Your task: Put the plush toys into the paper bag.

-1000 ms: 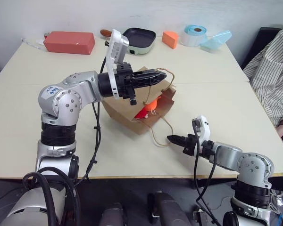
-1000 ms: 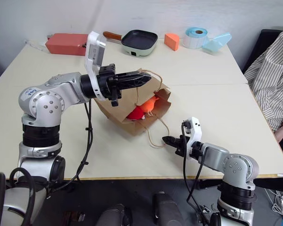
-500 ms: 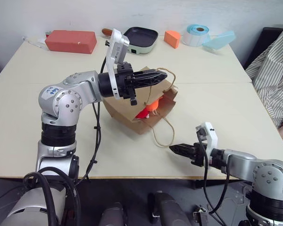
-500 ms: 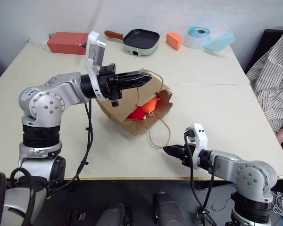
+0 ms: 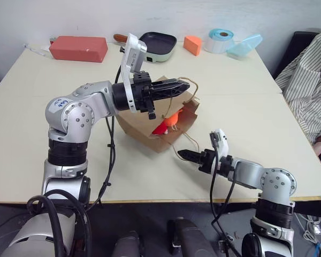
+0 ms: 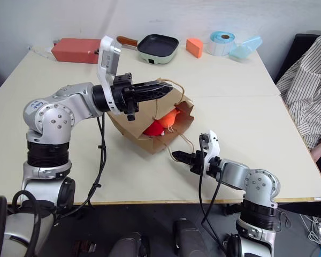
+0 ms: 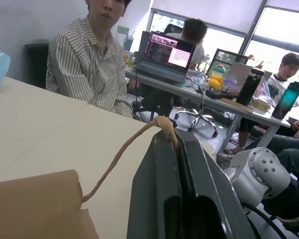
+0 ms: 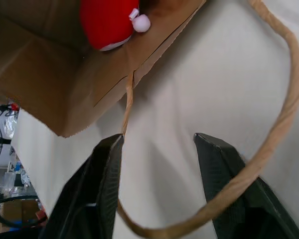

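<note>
Here, the paper bag (image 5: 150, 126) is held tilted on the desk (image 5: 32, 134), one handle clamped by the left pincer (image 5: 184, 84); both plush toys (image 5: 167, 123) are seen inside, and the right pincer (image 5: 183, 154) is spread open at the lower handle (image 8: 284, 124)

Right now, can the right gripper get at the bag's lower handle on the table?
Probably yes. The right gripper is open, its fingers on either side of the lower handle, with part of its cord between them.
</note>
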### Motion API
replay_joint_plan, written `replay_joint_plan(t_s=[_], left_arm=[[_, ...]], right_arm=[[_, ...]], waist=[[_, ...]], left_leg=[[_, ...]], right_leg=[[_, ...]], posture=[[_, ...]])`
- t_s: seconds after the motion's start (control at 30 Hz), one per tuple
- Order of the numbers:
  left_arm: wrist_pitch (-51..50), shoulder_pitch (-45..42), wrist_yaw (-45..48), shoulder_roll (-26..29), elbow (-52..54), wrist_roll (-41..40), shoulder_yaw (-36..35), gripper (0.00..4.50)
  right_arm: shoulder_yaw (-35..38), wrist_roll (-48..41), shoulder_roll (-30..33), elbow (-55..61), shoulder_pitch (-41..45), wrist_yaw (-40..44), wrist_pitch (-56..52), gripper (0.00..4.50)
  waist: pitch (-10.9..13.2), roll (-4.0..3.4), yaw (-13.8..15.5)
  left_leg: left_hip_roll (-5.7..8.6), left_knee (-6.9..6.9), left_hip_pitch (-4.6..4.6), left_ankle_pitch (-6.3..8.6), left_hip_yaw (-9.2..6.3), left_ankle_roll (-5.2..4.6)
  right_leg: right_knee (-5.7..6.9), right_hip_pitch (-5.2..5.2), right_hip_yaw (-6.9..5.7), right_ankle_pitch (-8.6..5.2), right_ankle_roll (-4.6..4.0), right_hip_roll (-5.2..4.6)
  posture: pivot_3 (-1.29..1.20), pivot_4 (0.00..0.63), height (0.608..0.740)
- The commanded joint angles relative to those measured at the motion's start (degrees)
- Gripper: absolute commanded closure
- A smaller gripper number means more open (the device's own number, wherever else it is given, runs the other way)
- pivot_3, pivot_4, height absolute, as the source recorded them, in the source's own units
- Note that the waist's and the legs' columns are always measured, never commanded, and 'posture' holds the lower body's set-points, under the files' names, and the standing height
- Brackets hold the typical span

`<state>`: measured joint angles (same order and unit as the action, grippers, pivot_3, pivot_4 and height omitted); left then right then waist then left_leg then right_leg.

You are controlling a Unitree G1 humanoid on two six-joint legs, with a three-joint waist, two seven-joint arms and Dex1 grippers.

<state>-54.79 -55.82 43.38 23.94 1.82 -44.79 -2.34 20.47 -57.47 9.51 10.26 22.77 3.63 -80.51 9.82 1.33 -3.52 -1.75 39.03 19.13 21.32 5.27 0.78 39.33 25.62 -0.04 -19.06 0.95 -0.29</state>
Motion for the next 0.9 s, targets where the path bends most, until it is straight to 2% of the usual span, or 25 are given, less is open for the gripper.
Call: replay_joint_plan(t_s=[0.03,0.13,0.3,0.4,0.57,0.63,0.73,0.9], left_arm=[[0.13,-1.16,-0.39,1.03,2.58,-1.06,-2.36,4.5],[0.17,-0.94,-0.65,1.26,2.6,-1.04,-2.49,4.5],[1.77,-0.61,-0.71,1.45,1.57,0.16,-2.68,4.5],[2.5,-2.65,-2.43,0.39,-1.21,-0.76,-5.38,4.5],[5.13,-5.0,-3.62,-0.93,-4.89,0.1,-7.5,4.5],[7.27,-5.01,-3.91,-1.38,-6.54,2.01,-6.81,4.5],[9.11,-3.89,-4.82,-2.91,-7.87,3.97,-5.48,4.5],[9.14,0.32,-4.58,-5.11,-5.01,5.09,-2.88,4.5]], right_arm=[[0.01,2.78,0.78,-1.91,-1.92,-1.58,0.3,3.67],[1.99,0.04,0.83,0.59,-1.73,-1.18,0.17,4.48],[4.48,-7.49,6.38,9.33,-0.82,4.34,1.83,4.48],[10.23,-21.7,13.85,11.16,4.08,6.29,2.43,4.48],[10.77,-40.65,25.42,8.58,10.61,2.26,9.44,4.48],[8.46,-44.15,28.31,7.85,13.6,-0.24,12.37,4.48],[2.97,-42.87,29.53,8.14,14.41,-3.34,14.72,4.48],[-2.48,-30.32,30.68,11.66,10.31,-1.51,17.92,4.48]], waist=[[-0.06,0.07,0.02],[-0.16,0.22,0.31],[-0.13,0.18,0.95],[-0.06,0.07,1.15],[0.05,-0.09,1.09],[0.06,-0.11,1.0],[0.05,-0.06,1.01],[0.04,-0.06,1.72]], left_leg=[[0.0,0.0,0.0,0.0,0.0,0.0],[-0.01,-0.01,0.0,0.0,-0.04,0.0],[0.02,-0.04,0.16,0.03,-0.1,-0.07],[0.01,-0.16,0.19,0.05,-0.1,-0.09],[-0.02,-0.2,0.19,0.06,-0.13,-0.12],[-0.02,-0.24,0.19,0.06,-0.1,-0.11],[-0.01,-0.19,0.2,0.06,-0.07,-0.12],[-0.01,-0.28,0.28,0.07,-0.08,-0.13]], right_leg=[[0.0,0.0,0.0,0.0,0.0,0.0],[-0.03,-0.02,-0.03,0.0,0.0,-0.01],[-0.21,0.02,-0.12,0.0,0.0,-0.06],[-0.34,0.03,-0.16,0.0,0.0,-0.05],[-0.36,0.03,-0.22,0.0,0.0,0.0],[-0.37,0.03,-0.2,0.0,0.01,0.0],[-0.38,0.03,-0.16,0.0,0.01,0.0],[-0.52,0.04,-0.18,0.0,0.02,-0.01]], posture=[[0.0,0.15,0.74],[0.0,0.15,0.74],[0.0,0.15,0.74],[0.0,0.15,0.74],[0.0,0.15,0.74],[0.0,0.15,0.74],[0.0,0.15,0.74],[0.0,0.15,0.74]])
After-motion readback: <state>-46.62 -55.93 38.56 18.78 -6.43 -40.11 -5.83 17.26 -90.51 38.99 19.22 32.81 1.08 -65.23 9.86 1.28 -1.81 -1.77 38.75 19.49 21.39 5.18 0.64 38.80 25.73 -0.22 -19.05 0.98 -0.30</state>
